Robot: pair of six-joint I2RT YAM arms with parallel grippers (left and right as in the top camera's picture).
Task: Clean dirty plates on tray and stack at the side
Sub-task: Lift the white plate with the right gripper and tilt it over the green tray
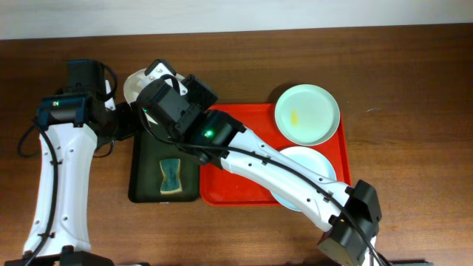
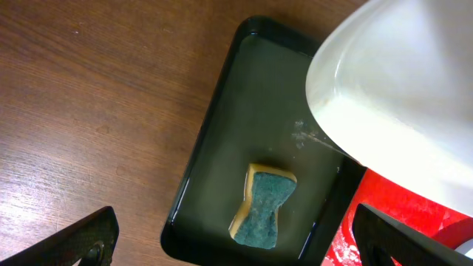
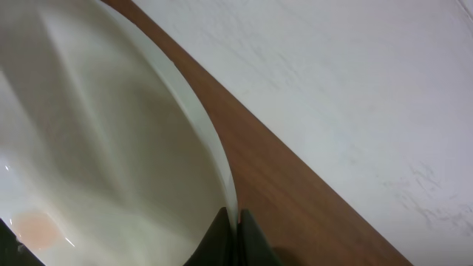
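Note:
My right gripper (image 1: 153, 78) is shut on the rim of the white plate (image 1: 134, 83) and holds it tilted above the far end of the dark green tray. The right wrist view shows the fingers (image 3: 235, 222) pinching the plate's edge (image 3: 96, 148). The plate fills the upper right of the left wrist view (image 2: 399, 81). My left gripper (image 2: 236, 218) is open and empty, hovering over the green tray beside the plate; in the overhead view it (image 1: 124, 122) sits left of the tray. A pale green plate (image 1: 307, 113) with a yellow smear and another pale plate (image 1: 310, 164) lie on the red tray (image 1: 222, 185).
The dark green tray (image 1: 144, 166) holds a green-and-yellow sponge (image 1: 171, 177), which also shows in the left wrist view (image 2: 264, 207). My right arm crosses above the red tray and hides part of the nearer pale plate. Bare wooden table lies left of the green tray.

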